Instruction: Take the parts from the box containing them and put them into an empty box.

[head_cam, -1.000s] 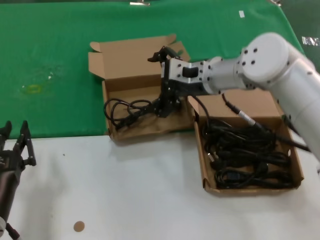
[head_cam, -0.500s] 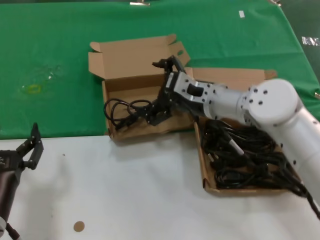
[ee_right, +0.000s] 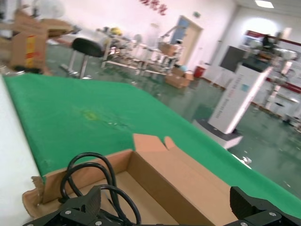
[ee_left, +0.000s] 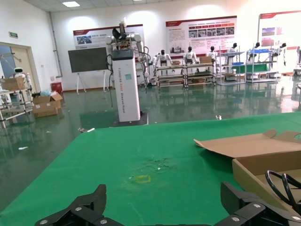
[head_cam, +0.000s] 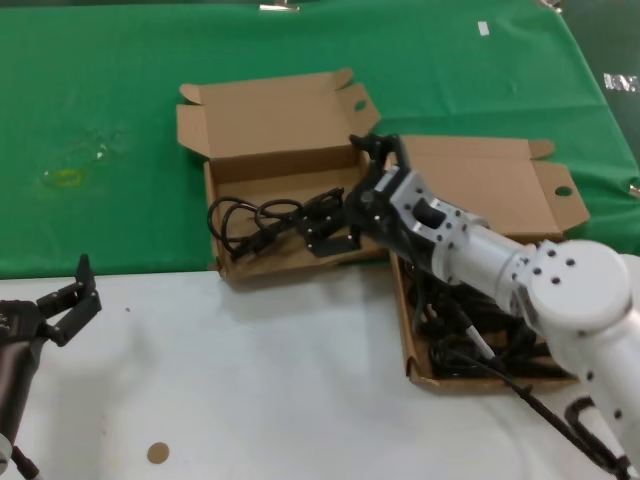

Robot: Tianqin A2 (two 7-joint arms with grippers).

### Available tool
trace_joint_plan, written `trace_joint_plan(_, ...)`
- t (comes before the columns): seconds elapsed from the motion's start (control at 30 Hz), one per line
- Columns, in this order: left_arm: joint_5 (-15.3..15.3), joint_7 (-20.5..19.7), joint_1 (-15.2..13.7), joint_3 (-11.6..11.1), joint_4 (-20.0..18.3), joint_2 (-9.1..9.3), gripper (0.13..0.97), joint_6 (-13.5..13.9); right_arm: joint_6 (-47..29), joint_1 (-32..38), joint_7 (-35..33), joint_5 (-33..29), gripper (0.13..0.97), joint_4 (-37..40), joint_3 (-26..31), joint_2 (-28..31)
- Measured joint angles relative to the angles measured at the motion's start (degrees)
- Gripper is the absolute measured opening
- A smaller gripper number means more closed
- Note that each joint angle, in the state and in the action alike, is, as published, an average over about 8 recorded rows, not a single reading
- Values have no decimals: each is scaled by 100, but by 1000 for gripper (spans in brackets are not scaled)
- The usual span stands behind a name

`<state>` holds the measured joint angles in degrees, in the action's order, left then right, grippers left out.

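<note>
**A:** Start closest to you. What is at your 7 o'clock?

**B:** Your left gripper (head_cam: 68, 305) sits low at the near left edge of the white table (head_cam: 270, 390), its fingers spread apart with nothing between them. In its wrist view the two black fingertips (ee_left: 77, 212) stand wide apart over the green cloth (ee_left: 141, 160). A small brown disc (head_cam: 158, 453) lies on the table near it.

**A:** And at 4 o'clock?

**B:** You have the box containing the parts (head_cam: 575, 210), lid laid back, partly hidden by your right arm. The remaining cable bundles (head_cam: 495, 350) lie tangled inside it.

**A:** Where is the working gripper?

**B:** Around your 12 o'clock, your right gripper (head_cam: 325, 222) reaches into the second box (head_cam: 215, 215), the one with the skewed lid. Its fingers are spread open, and one looped cable bundle (head_cam: 245, 222) lies on that box's floor just to the left of them; whether it touches the fingers you cannot tell. The right wrist view shows the loops (ee_right: 91, 176) against the cardboard wall, with both fingertips (ee_right: 77, 209) apart.
</note>
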<state>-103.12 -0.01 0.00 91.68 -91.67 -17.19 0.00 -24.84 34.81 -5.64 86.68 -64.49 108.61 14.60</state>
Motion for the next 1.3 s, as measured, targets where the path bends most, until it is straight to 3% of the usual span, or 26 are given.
trace_joint_plan(0.17, 0, 0, 0, 0, 0, 0, 851, 0, 346, -482, 79, 229, 966, -379, -235, 36)
trace_joint_plan(0.3, 0, 0, 0, 0, 0, 0, 851, 0, 622, -874, 141, 412, 966, -684, -425, 65)
trace_joint_plan(0.57, 0, 0, 0, 0, 0, 0, 944, 0, 1184, -1657, 268, 784, 966, -1295, -807, 123)
trace_joint_plan(1.03, -1, 4, 0, 0, 0, 0, 966, 0, 2125, -2977, 483, 1407, 966, -2325, -1449, 221)
trace_joint_plan(1.3, -1, 1, 0, 0, 0, 0, 966, 0, 2308, -3233, 524, 1528, 966, -2526, -1574, 241)
